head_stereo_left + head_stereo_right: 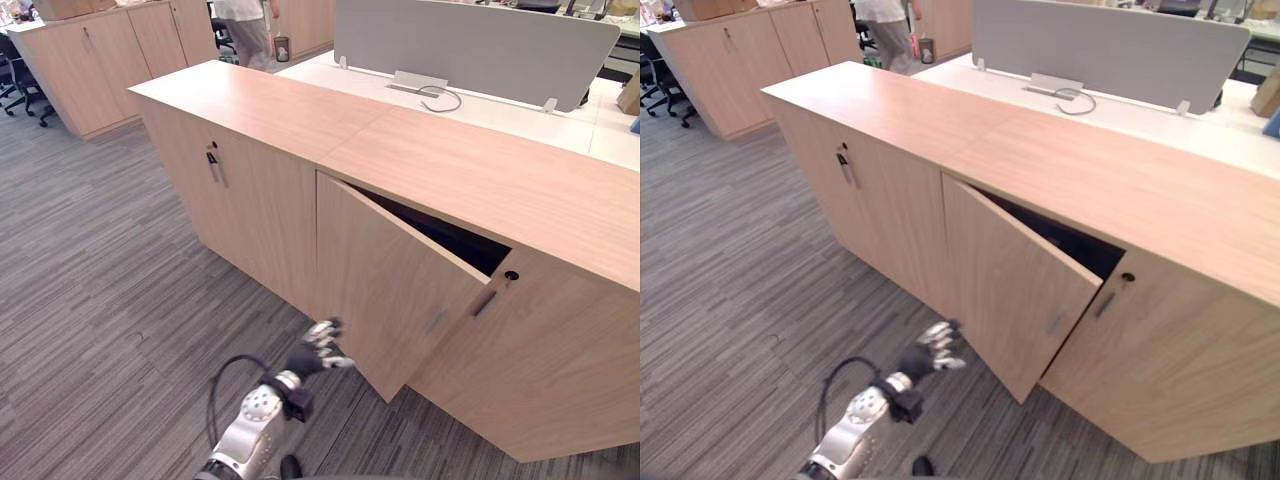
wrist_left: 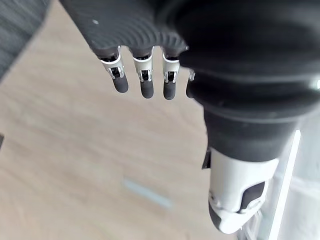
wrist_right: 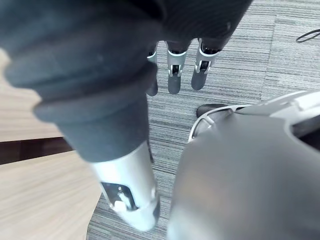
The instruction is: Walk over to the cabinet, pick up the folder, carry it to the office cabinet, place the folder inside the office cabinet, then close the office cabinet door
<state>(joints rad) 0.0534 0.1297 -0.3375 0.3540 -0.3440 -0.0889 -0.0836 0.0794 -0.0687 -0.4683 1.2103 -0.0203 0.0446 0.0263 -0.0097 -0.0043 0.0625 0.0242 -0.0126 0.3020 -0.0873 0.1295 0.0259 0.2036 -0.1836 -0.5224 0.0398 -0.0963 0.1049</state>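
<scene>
One cabinet door (image 1: pixel 390 290) ajar (dark inside), one left hand (image 1: pixel 322 346) near it

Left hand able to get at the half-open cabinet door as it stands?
Probably yes. The left hand is low beside the outer face of the door, its fingers straight, with nothing between hand and wood. I cannot tell whether it touches the door.

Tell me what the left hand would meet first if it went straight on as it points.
The half-open door. The left hand, fingers open, points at its outer face, low down. The gap looks small, though depth is unclear.
</scene>
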